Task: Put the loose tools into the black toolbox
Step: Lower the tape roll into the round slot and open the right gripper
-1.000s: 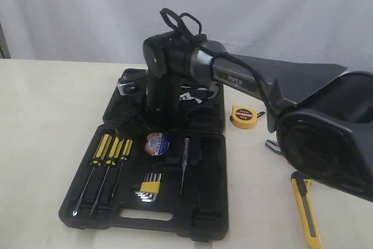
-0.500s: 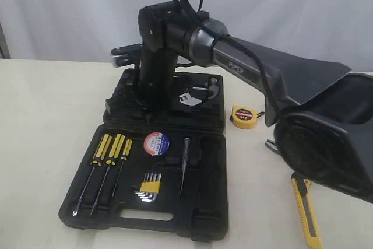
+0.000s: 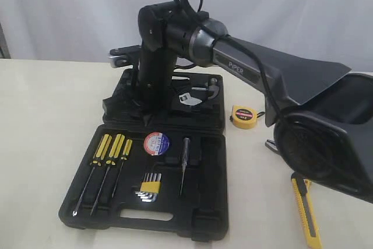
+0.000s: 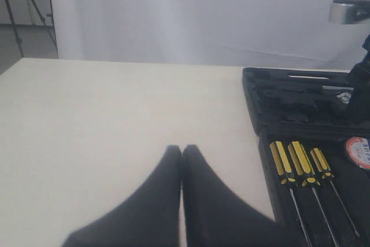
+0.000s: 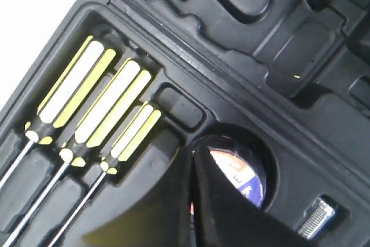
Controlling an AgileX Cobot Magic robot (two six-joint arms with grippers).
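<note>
The black toolbox lies open on the table. The dark tape roll with its pale label sits in a round recess of the box. My right gripper is shut with nothing in it, hanging just above the tape roll. The yellow tape measure rests on the table right of the box. The long yellow utility knife lies at the front right. My left gripper is shut and empty over bare table, left of the toolbox. I cannot make out the pliers.
Three yellow-and-black screwdrivers and a hex key set fill slots in the front half. A wrench sits in the back half. The right arm reaches across the box from its bulky base.
The right arm's wrist has risen away from the tape roll's recess and shifted slightly left. The tape roll stays in its recess.
</note>
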